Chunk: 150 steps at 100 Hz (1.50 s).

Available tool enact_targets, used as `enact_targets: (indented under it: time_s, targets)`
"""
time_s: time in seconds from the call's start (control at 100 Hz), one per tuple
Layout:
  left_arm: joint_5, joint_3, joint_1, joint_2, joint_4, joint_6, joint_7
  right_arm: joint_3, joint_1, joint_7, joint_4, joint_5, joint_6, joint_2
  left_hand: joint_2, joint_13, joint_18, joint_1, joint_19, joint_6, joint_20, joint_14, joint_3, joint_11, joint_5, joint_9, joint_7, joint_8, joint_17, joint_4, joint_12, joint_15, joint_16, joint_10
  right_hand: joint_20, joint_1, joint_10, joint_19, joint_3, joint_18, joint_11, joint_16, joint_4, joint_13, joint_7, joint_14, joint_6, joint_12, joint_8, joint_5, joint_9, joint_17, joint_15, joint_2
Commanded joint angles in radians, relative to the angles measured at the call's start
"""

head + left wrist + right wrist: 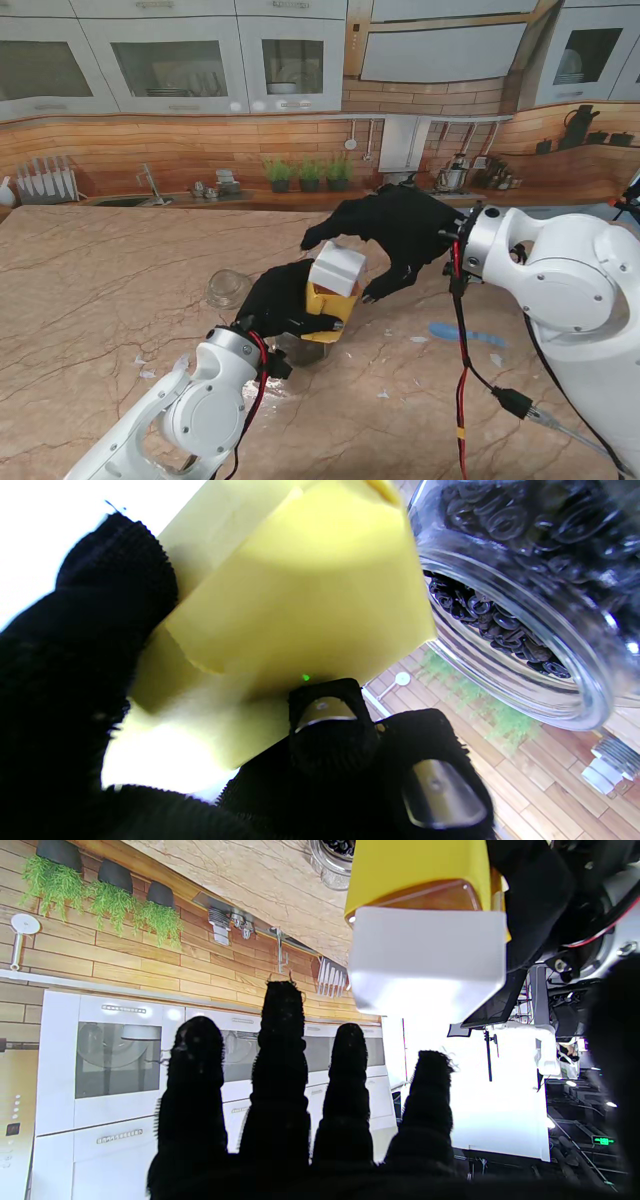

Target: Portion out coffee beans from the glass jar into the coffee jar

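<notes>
Gripping a yellow coffee jar [333, 298] with a white lid [338, 267], the left hand [283, 300] in its black glove holds it lifted above the marble table [100, 290], near the middle of the stand's view. The left fingers [330, 730] are wrapped around the yellow body, pressing against its sides. The jar leans, its white lid pointing up and away from me.

The right hand [400, 232] hovers just above and to the right of the lid, palm down, holding nothing. Its four fingers [280, 1050] stretch out straight with small gaps between them; whether any fingertip touches the lid I cannot tell.

The glass jar [228, 288] stands on the table just below the left hand and the yellow jar. In the left wrist view the glass jar [525, 605] is close beside the yellow one and filled with dark coffee beans [490, 625].

A blue smear [465, 333] marks the table to the right.
</notes>
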Motion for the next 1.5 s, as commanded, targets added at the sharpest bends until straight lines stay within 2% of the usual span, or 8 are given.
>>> enact_targets:
  time_s: [0.0,0.18,0.51,0.93,1.01,1.15,1.34,1.49]
  targets:
    - [-0.003,0.003,0.005,-0.008,-0.006,0.004,0.003,0.003,-0.017,-0.028,-0.012,-0.012,0.015,-0.005,0.16,0.008,-0.152,0.202,0.25,-0.286,-0.004,0.004,0.221,0.09,0.089,0.179,0.274,0.064,-0.013,0.106,0.054,0.008,0.007,-0.121,0.038,-0.122,0.027,0.029,0.056,0.037,-0.014,0.022,-0.037,0.0,0.011,0.027,0.089,0.004,0.029,0.037,0.008,-0.003,0.01,-0.041]
    - [-0.004,0.004,0.004,-0.008,-0.005,0.0,0.006,-0.008,-0.053,-0.177,-0.004,-0.158,0.07,-0.037,0.158,0.008,-0.152,0.202,0.25,-0.287,-0.004,0.002,0.221,0.09,0.091,0.18,0.275,0.064,-0.013,0.106,0.053,0.007,0.006,-0.121,0.086,-0.365,0.106,0.136,-0.002,0.006,0.095,0.099,-0.035,0.081,0.136,0.033,0.363,0.1,0.172,0.279,0.111,0.139,0.138,0.198]
    - [0.0,0.003,0.003,-0.008,-0.003,-0.005,0.008,-0.08,-0.017,-0.193,0.033,-0.231,0.112,-0.043,0.158,0.008,-0.152,0.201,0.25,-0.288,-0.004,0.003,0.221,0.089,0.091,0.18,0.274,0.063,-0.013,0.106,0.053,0.007,0.006,-0.121,0.054,-0.383,0.134,0.177,-0.041,-0.014,0.141,0.118,-0.023,0.125,0.192,0.057,0.364,0.131,0.272,0.425,0.192,0.207,0.229,0.269]
    - [0.001,-0.003,0.005,-0.008,-0.004,-0.008,0.01,-0.092,0.007,-0.199,0.054,-0.276,0.004,-0.036,0.159,0.008,-0.152,0.2,0.25,-0.288,-0.004,0.004,0.221,0.089,0.09,0.18,0.274,0.064,-0.013,0.107,0.053,0.007,0.006,-0.123,0.057,0.155,0.015,0.124,-0.346,0.046,0.099,0.061,0.115,0.077,0.251,0.006,0.122,0.104,0.222,0.512,0.176,0.128,0.123,0.288]
    - [0.0,-0.003,0.006,-0.008,-0.004,-0.007,0.009,-0.083,0.015,-0.185,0.051,-0.281,-0.028,-0.032,0.159,0.008,-0.152,0.2,0.25,-0.29,-0.004,0.004,0.22,0.089,0.089,0.18,0.275,0.064,-0.013,0.107,0.053,0.007,0.006,-0.124,0.05,0.196,-0.015,0.091,-0.295,0.04,0.06,0.036,0.131,0.052,0.254,0.0,0.017,0.082,0.208,0.484,0.156,0.093,0.075,0.258]
    - [0.0,-0.002,0.005,-0.007,-0.003,-0.006,0.005,-0.07,0.036,-0.111,0.037,-0.265,-0.086,-0.017,0.16,0.008,-0.152,0.199,0.25,-0.289,-0.004,0.004,0.22,0.089,0.089,0.18,0.275,0.064,-0.013,0.107,0.053,0.007,0.006,-0.124,0.023,0.22,-0.041,0.017,-0.014,0.017,-0.013,-0.004,0.094,0.009,0.176,-0.017,-0.117,0.039,0.145,0.333,0.106,0.024,-0.001,0.183]
    - [-0.003,0.0,0.006,-0.006,-0.004,-0.002,0.0,-0.073,0.069,-0.029,0.033,-0.226,-0.129,0.002,0.161,0.008,-0.152,0.2,0.25,-0.287,-0.004,0.006,0.22,0.089,0.09,0.18,0.274,0.064,-0.013,0.107,0.053,0.007,0.006,-0.123,-0.023,0.288,-0.05,-0.049,0.102,-0.01,-0.052,-0.044,0.069,-0.042,0.031,-0.034,-0.093,-0.012,0.027,0.132,0.01,-0.026,-0.057,0.132]
    - [-0.005,0.0,0.005,-0.006,-0.005,0.001,-0.001,-0.08,0.074,-0.019,0.034,-0.215,-0.13,0.004,0.16,0.008,-0.152,0.2,0.25,-0.287,-0.004,0.006,0.219,0.089,0.091,0.181,0.274,0.064,-0.013,0.106,0.053,0.007,0.006,-0.122,-0.035,0.222,-0.032,-0.052,0.045,-0.007,-0.043,-0.049,0.049,-0.053,-0.018,-0.029,-0.077,-0.024,0.004,0.019,-0.034,-0.026,-0.056,0.08]
